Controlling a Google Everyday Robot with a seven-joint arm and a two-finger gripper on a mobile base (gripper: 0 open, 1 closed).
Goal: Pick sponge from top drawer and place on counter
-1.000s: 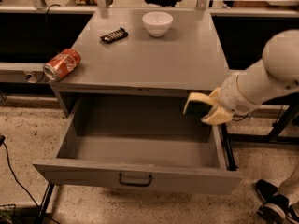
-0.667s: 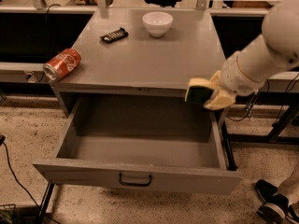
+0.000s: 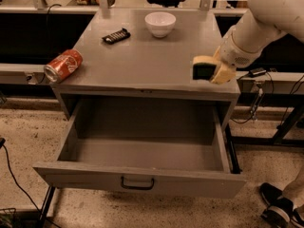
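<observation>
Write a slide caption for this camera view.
Gripper holds the sponge over the counter near its right front corner, above the open top drawer.

Claw (image 3: pixel 213 71) at right, tight on sponge (image 3: pixel 204 66)

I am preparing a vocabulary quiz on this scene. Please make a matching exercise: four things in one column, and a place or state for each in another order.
1 sponge
2 red can
3 white bowl
4 top drawer

a pulled open
b in the gripper, by the right edge of the counter
c lying on its side, counter front left
d upright, counter back middle

Pairs: 1-b; 2-c; 3-d; 4-a
</observation>
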